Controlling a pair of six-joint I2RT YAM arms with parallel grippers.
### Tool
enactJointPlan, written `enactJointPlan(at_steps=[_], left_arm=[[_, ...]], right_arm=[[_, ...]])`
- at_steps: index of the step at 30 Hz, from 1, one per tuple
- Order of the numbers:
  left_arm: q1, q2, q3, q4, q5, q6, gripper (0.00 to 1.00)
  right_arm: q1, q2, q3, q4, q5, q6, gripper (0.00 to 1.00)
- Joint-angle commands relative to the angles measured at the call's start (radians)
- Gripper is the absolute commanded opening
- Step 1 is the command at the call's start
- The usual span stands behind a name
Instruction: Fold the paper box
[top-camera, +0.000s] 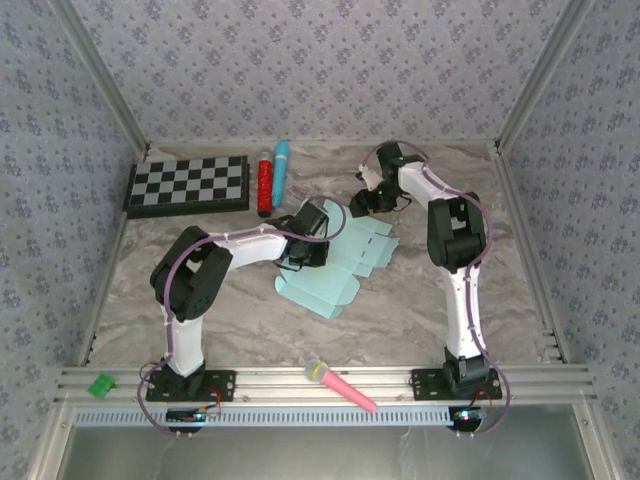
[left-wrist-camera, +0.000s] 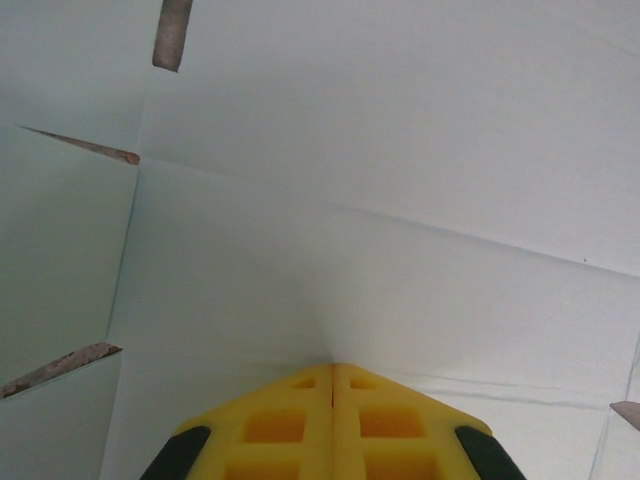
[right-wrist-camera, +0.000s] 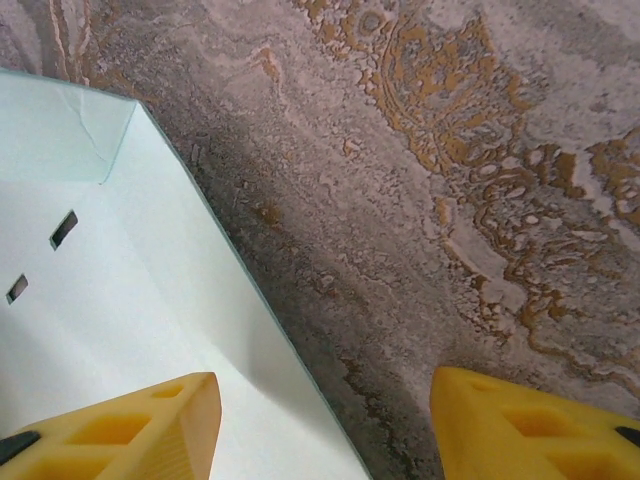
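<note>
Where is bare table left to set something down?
Free: the strip between paper box and front rail; the patch in front of the checkerboard. Crowded: centre, with left gripper on the box and right gripper at its edge.

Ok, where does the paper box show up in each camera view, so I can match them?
Top external: the paper box lies flat, mid-picture.
Left wrist: its pale creased panels spread beyond the shut left end effector.
Right wrist: it sits lower left, behind one finger of the open right end effector.
Shared landmark: the marbled tabletop, brown through the sheet's slits in the left wrist view.
</note>
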Motion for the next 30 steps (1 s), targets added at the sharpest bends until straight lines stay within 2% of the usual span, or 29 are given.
enactJointPlan(at_steps=[1, 10, 22, 26, 30], left_arm=[[0.0, 0.02, -0.035, -0.064, -0.03, -0.01, 0.0], [0.001, 0.023, -0.035, -0.063, -0.034, -0.007, 0.0], [0.001, 0.023, -0.029, -0.064, -0.033, -0.002, 0.0], [0.0, 0.021, -0.025, -0.067, -0.032, -0.002, 0.0], [0.0, 0.005, -0.03, -0.058, -0.023, 0.001, 0.0]], right_arm=[[-0.004, 0.04, 0.054, -0.092, -0.049, -0.044, 0.59], [-0.001, 0.06, 0.101, -0.169, -0.121, -0.1, 0.54], [0.0, 0.01, 0.087, -0.167, -0.098, -0.146, 0.35], [0.002, -0.022, 0.048, -0.133, -0.067, -0.165, 0.28], [0.003, -0.095, -0.047, -0.023, -0.05, -0.205, 0.22]])
